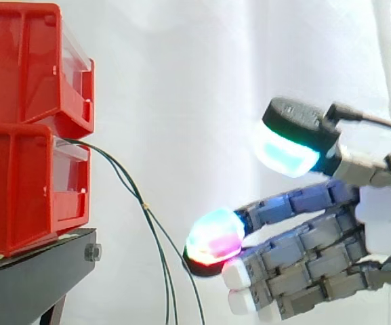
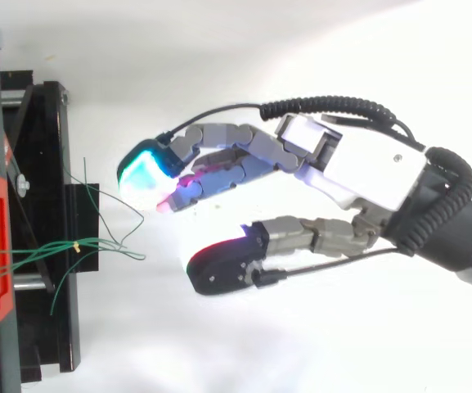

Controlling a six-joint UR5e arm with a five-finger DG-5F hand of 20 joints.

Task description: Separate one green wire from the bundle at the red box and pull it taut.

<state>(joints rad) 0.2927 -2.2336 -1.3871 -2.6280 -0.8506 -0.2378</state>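
White curtain [image 1: 195, 81] backs two red bins stacked at the left on a black stand [image 1: 32, 277], the upper bin [image 1: 26, 61] sitting on the lower bin [image 1: 19, 189]. Thin green wires [image 1: 124, 177] leave the front of the lower bin, arc out to the right and droop down past the stand's edge. A small yellow tie [image 1: 144, 203] binds them partway along. From above, the wires [image 2: 96, 243] run out over the stand to the tie [image 2: 76, 246], then splay into loose ends pointing several ways. The hand [image 2: 358, 164] reaches in from the right with its fingers stretched toward the bins and the thumb [image 1: 293, 139] held wide apart from them, so nothing is pinched between. The leading fingertip [image 1: 214, 237], glowing green and magenta, sits low beside the hanging wires. In the side view it looks just next to them, while from above the fingertip [image 2: 141, 172] lies a little short of the nearest loose end. I cannot tell whether it touches a wire.
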